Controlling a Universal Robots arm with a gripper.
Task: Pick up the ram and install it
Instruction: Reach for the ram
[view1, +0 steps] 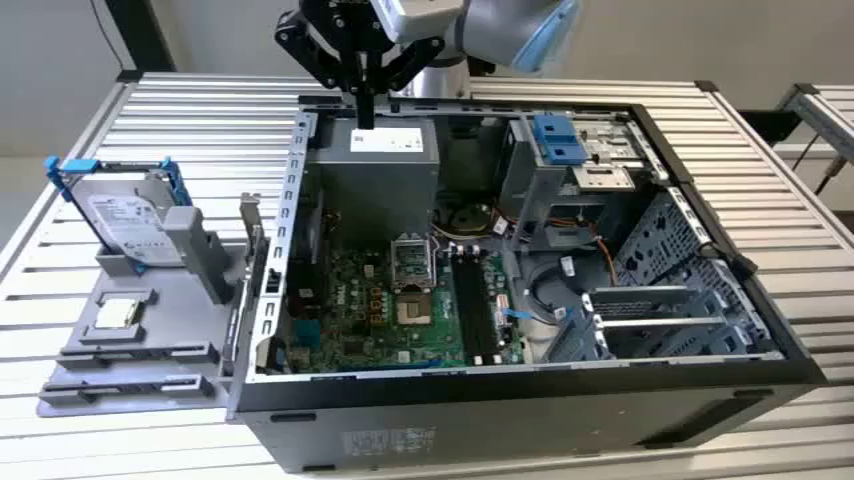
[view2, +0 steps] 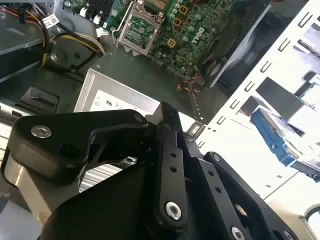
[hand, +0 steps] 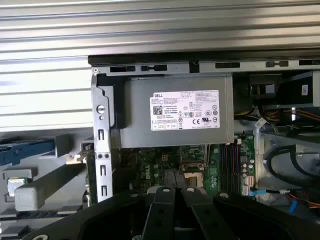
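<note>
My gripper (view1: 363, 110) hangs over the back end of the open computer case (view1: 534, 385), just above the grey power supply (view1: 380, 150). Its black fingers are shut with nothing visible between them; in both wrist views they meet at the tips (view2: 167, 114) (hand: 172, 190). The ram is in the long holders at the front of the grey fixture tray. The motherboard's black memory slots (view1: 470, 298) (hand: 231, 160) lie beside the processor socket (view1: 414, 262) (hand: 192, 175), well down the case from the gripper.
A silver hard drive in a blue bracket (view1: 127, 210) stands on a grey fixture tray (view1: 134, 350) at the exterior view's left. Blue drive-bay latches (view1: 561, 140), cables and a metal drive cage (view1: 641, 300) crowd the case's other side. The case walls rise around the board.
</note>
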